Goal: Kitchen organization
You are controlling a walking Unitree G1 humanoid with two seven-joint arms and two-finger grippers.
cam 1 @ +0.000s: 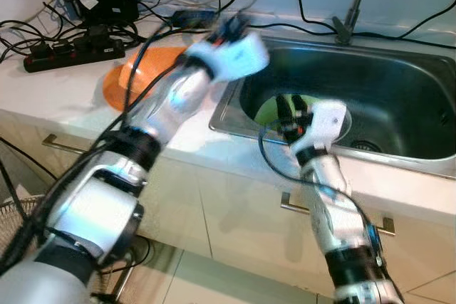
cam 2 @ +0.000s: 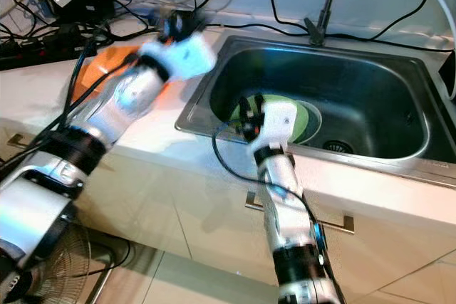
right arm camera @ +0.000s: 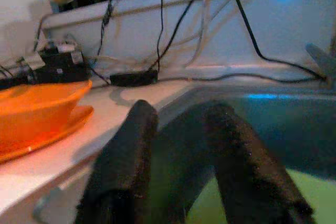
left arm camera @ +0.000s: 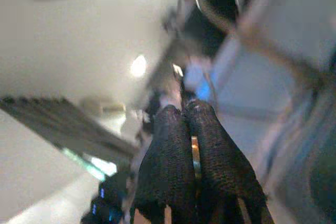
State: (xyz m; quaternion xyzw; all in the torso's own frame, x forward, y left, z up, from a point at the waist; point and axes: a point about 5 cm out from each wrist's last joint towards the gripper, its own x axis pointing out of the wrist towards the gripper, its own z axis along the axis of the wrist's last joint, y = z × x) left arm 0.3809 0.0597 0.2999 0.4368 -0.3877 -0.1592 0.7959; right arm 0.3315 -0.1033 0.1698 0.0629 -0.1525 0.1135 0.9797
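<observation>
Cables (cam 1: 64, 40) crowd counter (cam 1: 50, 90) beside orange bowl (right arm camera: 37, 111).

no readable text, labels, brands or numbers anywhere

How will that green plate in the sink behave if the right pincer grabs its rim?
The green plate looks thin and rigid, probably light plastic, so it should lift without flexing. It lies in the steel sink, where it may slide rather than tip. Its smooth rim could slip between the open fingers of the right pincer.
</observation>
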